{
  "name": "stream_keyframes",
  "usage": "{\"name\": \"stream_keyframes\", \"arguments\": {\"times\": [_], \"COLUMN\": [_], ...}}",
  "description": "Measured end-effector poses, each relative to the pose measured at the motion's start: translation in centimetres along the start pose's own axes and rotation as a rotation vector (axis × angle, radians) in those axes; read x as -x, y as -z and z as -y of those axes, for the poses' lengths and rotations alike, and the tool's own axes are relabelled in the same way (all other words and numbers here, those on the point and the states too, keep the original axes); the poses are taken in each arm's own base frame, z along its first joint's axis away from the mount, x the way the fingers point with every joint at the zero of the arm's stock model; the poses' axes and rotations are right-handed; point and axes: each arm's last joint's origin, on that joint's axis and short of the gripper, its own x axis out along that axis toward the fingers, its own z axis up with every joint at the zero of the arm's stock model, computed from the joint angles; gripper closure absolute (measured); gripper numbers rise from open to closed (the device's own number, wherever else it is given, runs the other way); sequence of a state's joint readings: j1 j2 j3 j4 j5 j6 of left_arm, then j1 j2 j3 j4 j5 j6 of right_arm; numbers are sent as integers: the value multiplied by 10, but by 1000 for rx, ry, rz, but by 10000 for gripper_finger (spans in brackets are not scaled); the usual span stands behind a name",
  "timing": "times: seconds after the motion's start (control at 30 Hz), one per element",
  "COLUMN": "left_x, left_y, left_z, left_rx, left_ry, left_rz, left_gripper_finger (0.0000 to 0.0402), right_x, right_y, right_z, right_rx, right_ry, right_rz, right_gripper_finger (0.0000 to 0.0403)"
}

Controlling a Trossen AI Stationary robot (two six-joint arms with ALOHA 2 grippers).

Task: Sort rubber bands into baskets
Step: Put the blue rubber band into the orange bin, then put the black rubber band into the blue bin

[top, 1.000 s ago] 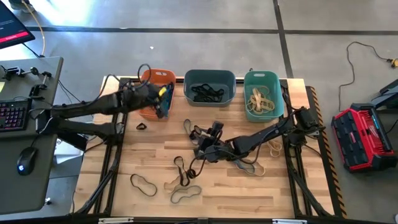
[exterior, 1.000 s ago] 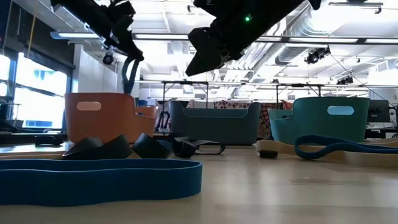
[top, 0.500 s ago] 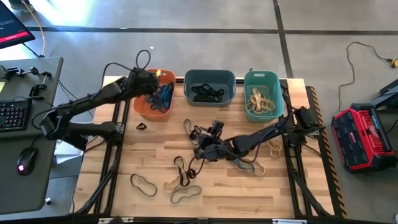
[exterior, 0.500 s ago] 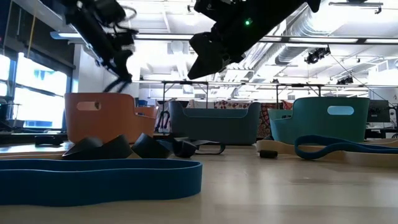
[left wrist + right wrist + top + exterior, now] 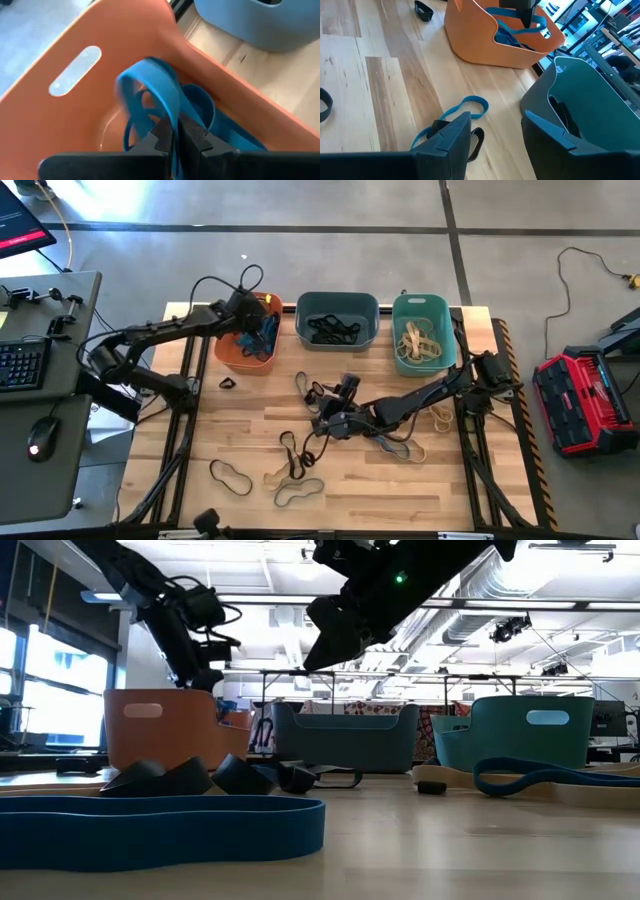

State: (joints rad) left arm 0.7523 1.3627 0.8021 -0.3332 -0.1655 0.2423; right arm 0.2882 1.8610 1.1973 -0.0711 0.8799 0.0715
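Blue rubber band (image 5: 165, 95) is pinched between the left gripper's (image 5: 176, 136) fingers inside the orange rounded plastic basket (image 5: 232, 350) at the counter's far left corner; right gripper (image 5: 495, 131), fingers spread, is hovering mid-counter.

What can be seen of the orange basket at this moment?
The orange basket is a small rounded-rectangle tub of smooth plastic with an oval handle slot in its end wall. It stands upright at the table's far edge, leftmost of three baskets, next to the slate-blue basket. Several blue rubber bands lie inside. The left gripper reaches into it, pinching one blue band that stands up in a loop.
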Motion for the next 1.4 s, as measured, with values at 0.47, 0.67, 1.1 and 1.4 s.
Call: {"name": "stream_keyframes", "arguments": {"times": [0.47, 0.67, 1.1, 1.4], "left_x": [24, 51, 105, 105], "left_y": [-7, -6, 47, 67], "left_z": [17, 35, 85, 112], "left_rx": [-31, -90, -303, -423], "left_ry": [38, 137, 383, 385], "left_rz": [84, 134, -196, -247], "left_gripper_finger": [277, 250, 247, 247], "right_x": [1, 1, 1, 1], "right_y": [5, 7, 8, 9], "right_z": [-4, -3, -3, -3], "right_rx": [33, 26, 36, 38], "right_ry": [-140, -138, -137, -136], "right_rz": [-44, -63, -72, -80], "right_gripper_finger": [237, 237, 237, 237]}}
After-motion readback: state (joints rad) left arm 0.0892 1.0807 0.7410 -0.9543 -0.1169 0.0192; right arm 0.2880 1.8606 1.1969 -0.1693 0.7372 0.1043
